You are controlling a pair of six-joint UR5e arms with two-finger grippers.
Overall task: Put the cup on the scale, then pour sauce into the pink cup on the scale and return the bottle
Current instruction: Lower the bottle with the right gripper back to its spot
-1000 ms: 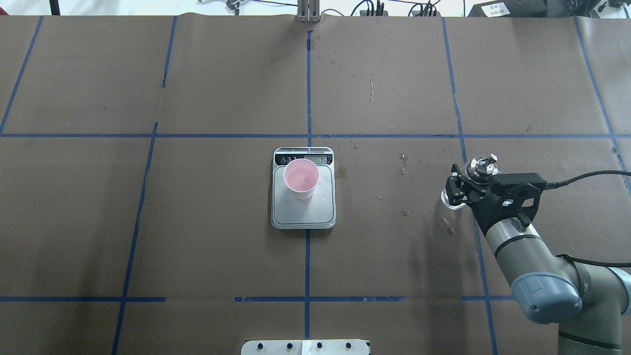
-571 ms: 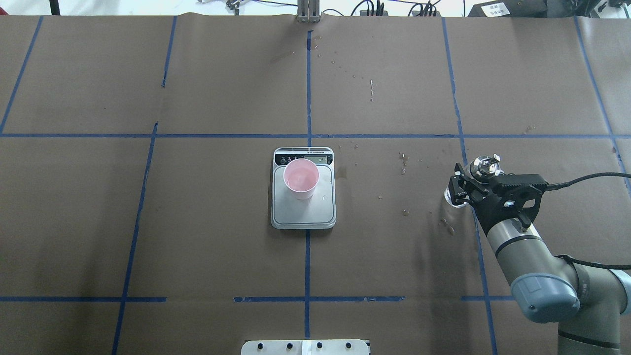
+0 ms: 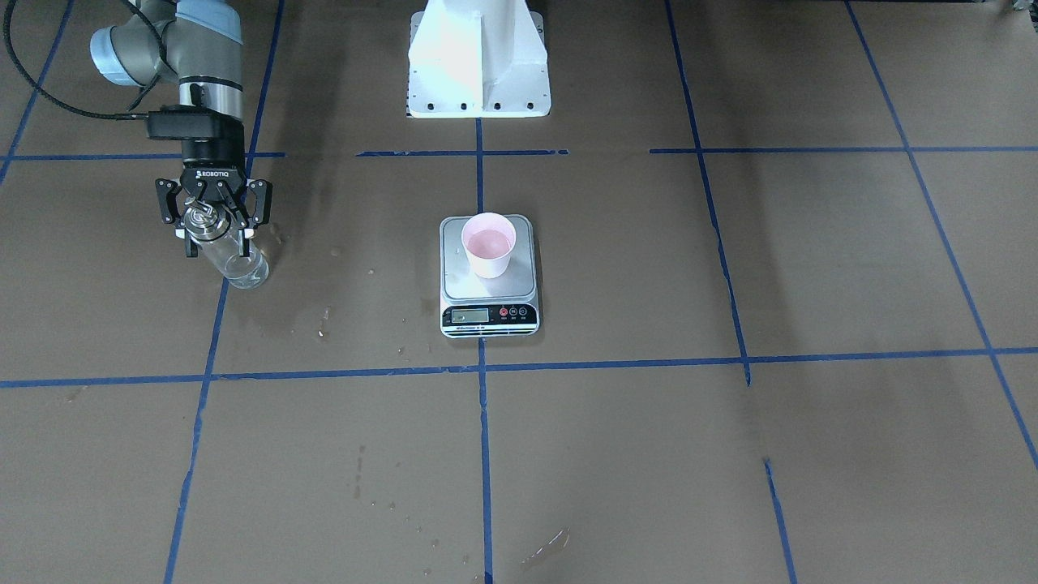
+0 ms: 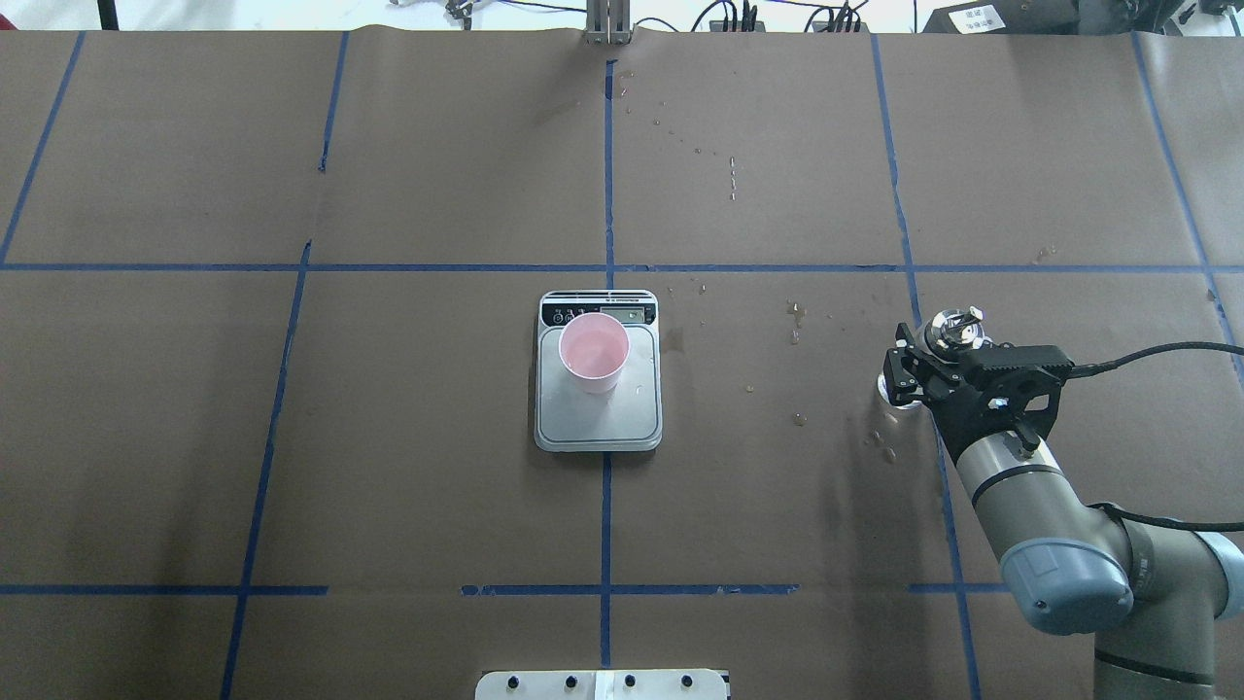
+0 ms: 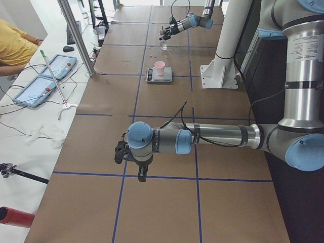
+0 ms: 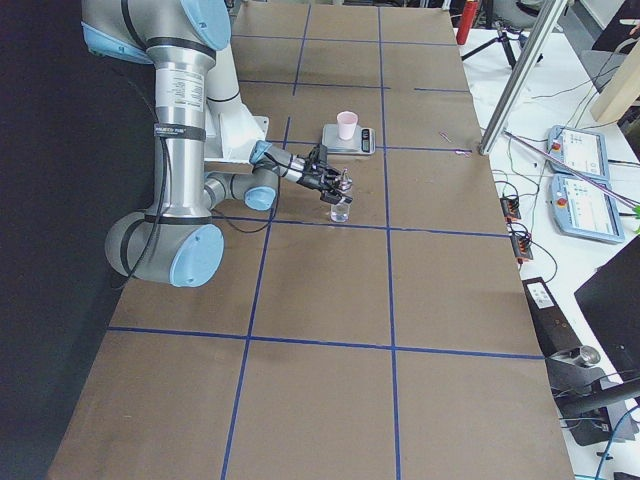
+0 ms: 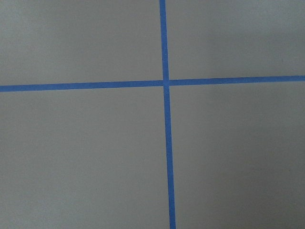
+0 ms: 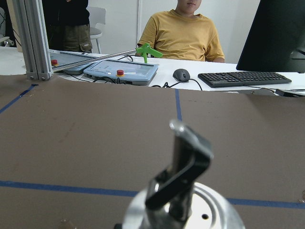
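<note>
Glass bottle (image 3: 241, 264) stands between fingers of right end effector (image 3: 217, 240); whether clamped, unclear.

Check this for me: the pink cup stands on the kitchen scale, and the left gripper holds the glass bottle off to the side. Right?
No: the right gripper holds the glass bottle; in the overhead exterior view its arm enters from the right. The pink cup does stand on the kitchen scale.
</note>
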